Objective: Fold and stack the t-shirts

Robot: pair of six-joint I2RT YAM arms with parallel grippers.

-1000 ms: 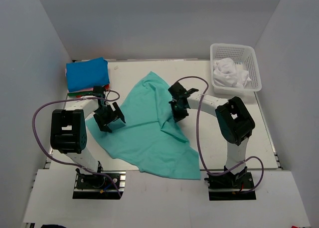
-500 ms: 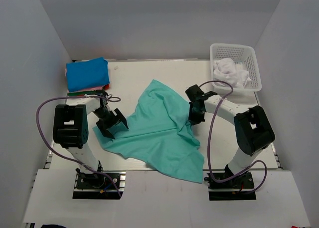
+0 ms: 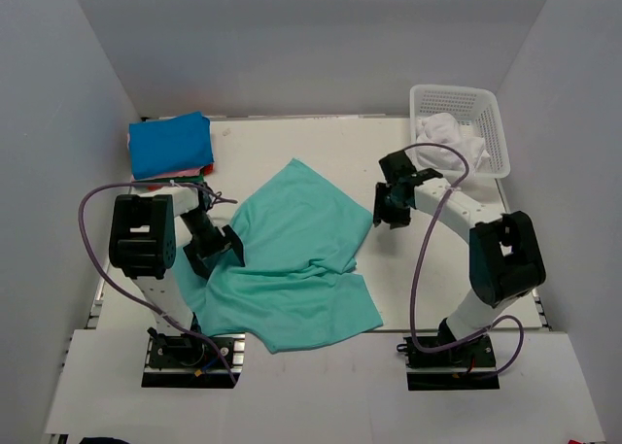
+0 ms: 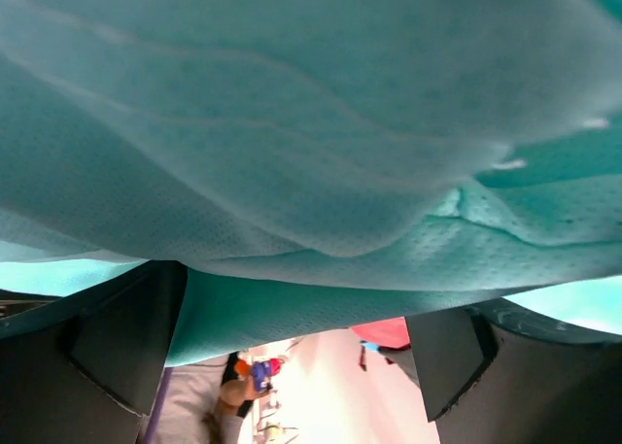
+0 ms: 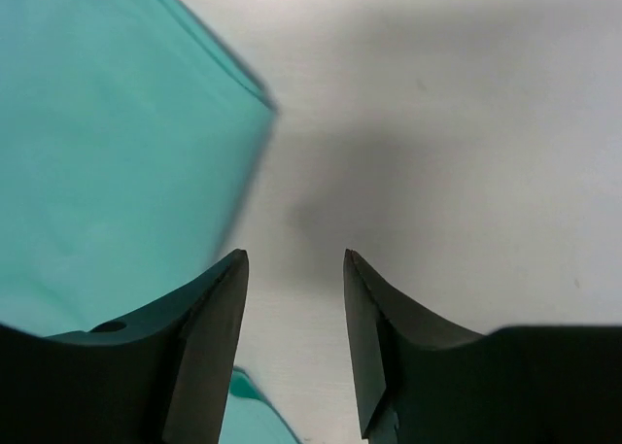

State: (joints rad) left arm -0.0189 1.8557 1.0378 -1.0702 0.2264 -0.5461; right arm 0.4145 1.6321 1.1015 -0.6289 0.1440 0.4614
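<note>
- Nearest, the teal-green t-shirt [image 3: 292, 269] lies rumpled on the white worktop [image 3: 292, 138], with its near hem close to the front edge and a raised crease running across its middle
- At the shirt's left edge, the left fingers [image 4: 117, 352] stand wide apart and are clamped on nothing; in the left wrist view the teal cloth drapes across the gap between them and fills nearly the whole view
- Further back on the right, the right fingers [image 5: 209, 332] are apart with nothing between them, over bare worktop just beside the shirt's right edge
- At the far left corner, a bright blue t-shirt [image 3: 170, 143] lies folded on top of a small stack [image 3: 155, 182], where pink and dark green edges show beneath it
- At the far right corner, a white lattice basket [image 3: 457, 99] holds a crumpled white t-shirt [image 3: 447, 141]
</note>
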